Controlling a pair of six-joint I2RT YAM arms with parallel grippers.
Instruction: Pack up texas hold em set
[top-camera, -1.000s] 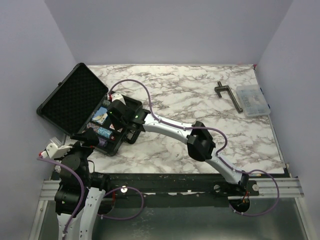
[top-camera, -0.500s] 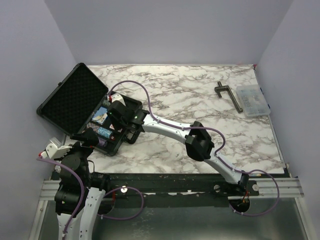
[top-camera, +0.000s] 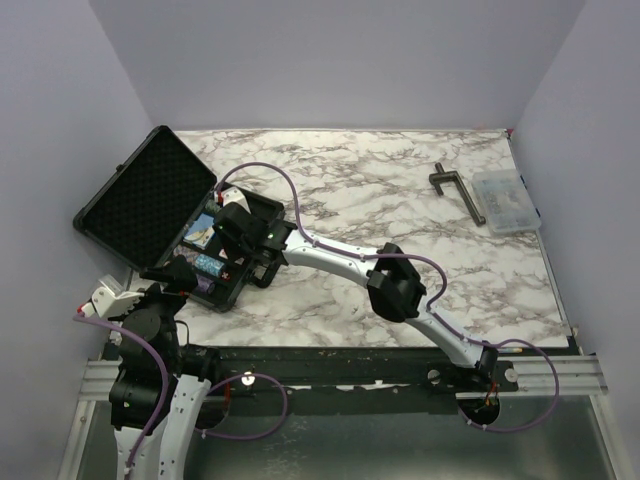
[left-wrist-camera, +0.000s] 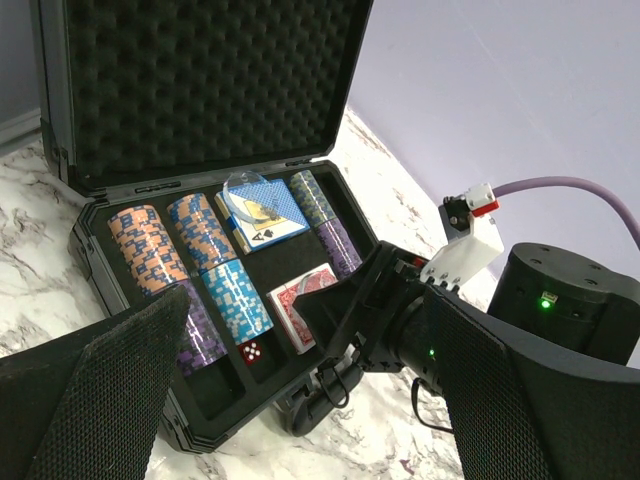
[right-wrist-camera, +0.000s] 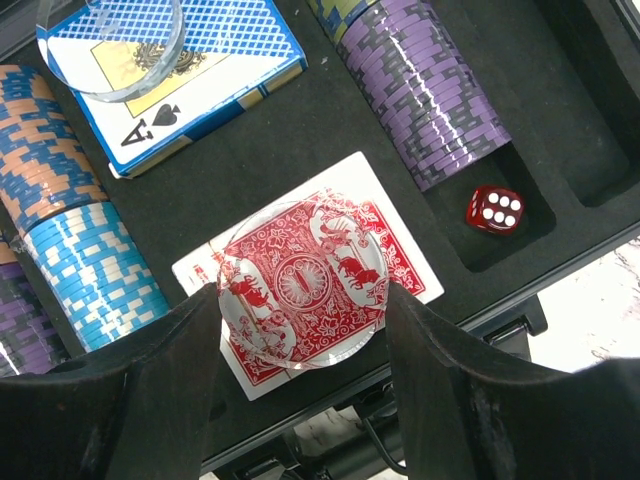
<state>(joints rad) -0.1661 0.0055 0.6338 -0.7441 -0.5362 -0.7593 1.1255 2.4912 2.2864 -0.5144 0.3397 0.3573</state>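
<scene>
texas hold em set (top-camera: 205, 262) sits open at the nine o'clock side of the marble desk (top-camera: 380, 180), its foam-lined lid (top-camera: 148, 200) tilted back toward ten o'clock. the right arm reaches across the desk, and the right pincer (right-wrist-camera: 302, 300) hangs over the tray with a clear disc (right-wrist-camera: 300, 265) gripped between its two fingers (right-wrist-camera: 150, 390). the disc's edge touches both fingers, and it is directly above the red card deck (right-wrist-camera: 405, 262).

in the right wrist view, a second clear disc (right-wrist-camera: 110, 45) rests on the blue card deck (right-wrist-camera: 200, 90) at eleven o'clock. purple chips (right-wrist-camera: 430, 90) lie in a row at one o'clock, with a red die (right-wrist-camera: 493, 210) in the small pocket just beside them at three o'clock. orange chips (right-wrist-camera: 40, 150) and light blue chips (right-wrist-camera: 95, 270) fill the nine o'clock side.

the left pincer (left-wrist-camera: 315, 300) stands wide, holding nothing, near the case's six o'clock corner and facing the tray. its view shows a further red die (left-wrist-camera: 250, 352) in a front pocket between the light blue chips and the red card deck.

well apart, at the desk's two o'clock, a dark t-shaped clamp (top-camera: 458, 192) lies just beside a clear plastic box (top-camera: 507, 200).
</scene>
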